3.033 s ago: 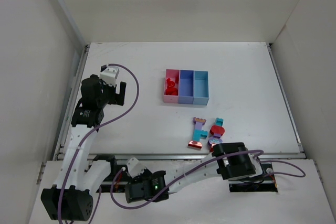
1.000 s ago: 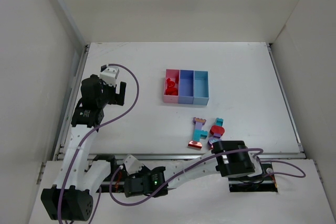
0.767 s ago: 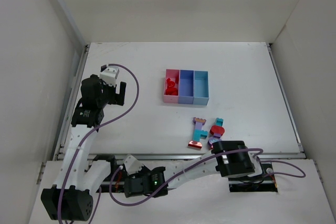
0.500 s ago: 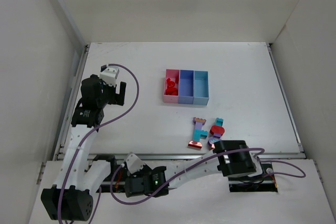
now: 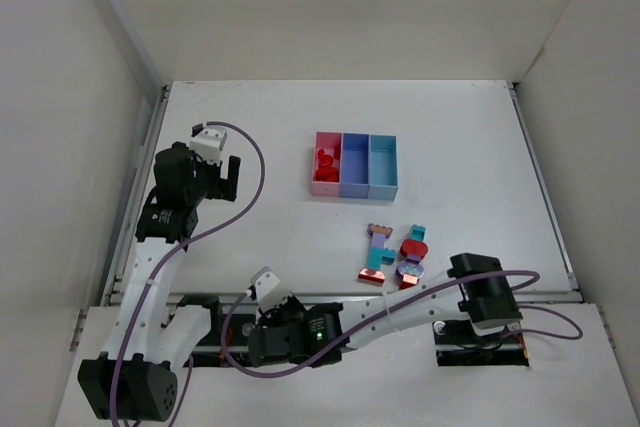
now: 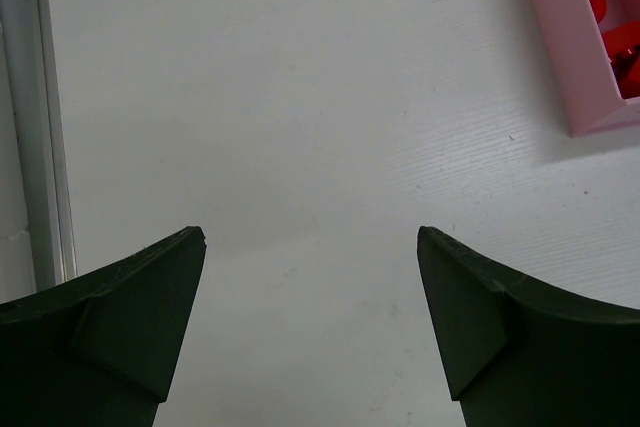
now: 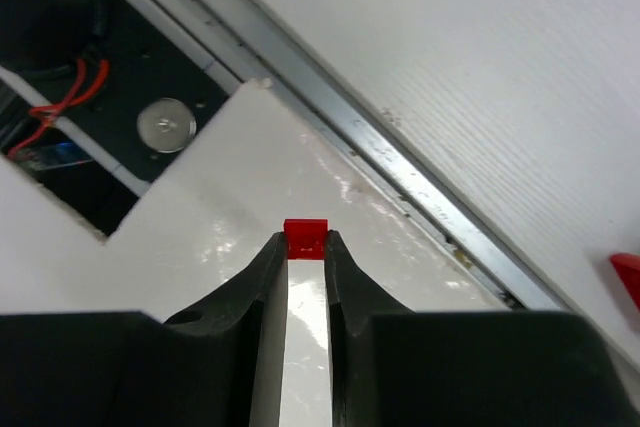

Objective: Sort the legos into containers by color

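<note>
Gripping a small red brick at its fingertips, the right gripper was closed down to the brick's width, with the brick pinched upright between the two dark fingers. Directly beneath it lay a glossy white base panel. Just beyond that ran a metal rail, and past the rail the white table. A further red piece showed at the table's near edge, off to the gripper's right.

In the top view, the loose legos, a multicolour cluster of red, teal and lavender, lay near this gripper, ahead of it and to its right. Further ahead stood the pink bin, the purple-blue bin and the light blue bin, joined in a row.

The left gripper was spread wide and held nothing, with only bare table between its fingers. The pink bin, with red pieces inside, lay ahead of it and to its right.
</note>
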`<state>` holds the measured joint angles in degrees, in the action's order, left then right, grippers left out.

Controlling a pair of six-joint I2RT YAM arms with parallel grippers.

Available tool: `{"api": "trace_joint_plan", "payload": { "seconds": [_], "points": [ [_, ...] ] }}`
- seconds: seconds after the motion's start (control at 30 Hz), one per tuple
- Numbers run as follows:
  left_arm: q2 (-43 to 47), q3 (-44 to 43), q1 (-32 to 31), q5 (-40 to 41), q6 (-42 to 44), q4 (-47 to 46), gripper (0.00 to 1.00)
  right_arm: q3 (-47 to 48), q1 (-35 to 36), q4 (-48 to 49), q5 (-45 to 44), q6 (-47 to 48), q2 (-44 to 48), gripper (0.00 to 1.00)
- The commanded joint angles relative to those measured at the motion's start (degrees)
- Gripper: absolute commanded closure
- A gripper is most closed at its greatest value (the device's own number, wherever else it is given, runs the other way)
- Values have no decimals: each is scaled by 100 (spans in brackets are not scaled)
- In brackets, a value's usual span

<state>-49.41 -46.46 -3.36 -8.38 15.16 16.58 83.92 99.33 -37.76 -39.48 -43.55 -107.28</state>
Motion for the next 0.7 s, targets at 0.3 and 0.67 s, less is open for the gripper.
{"api": "trace_joint_plan", "payload": {
  "seconds": [0.3,0.67],
  "points": [
    [-25,-127,19,-41,40,-6,15,107,-1081,-268,-754,584,919,94],
    [-640,-644,19,600,-66,47,15,-516,-2777,997,88,2068,1640,94]
  ]
}}
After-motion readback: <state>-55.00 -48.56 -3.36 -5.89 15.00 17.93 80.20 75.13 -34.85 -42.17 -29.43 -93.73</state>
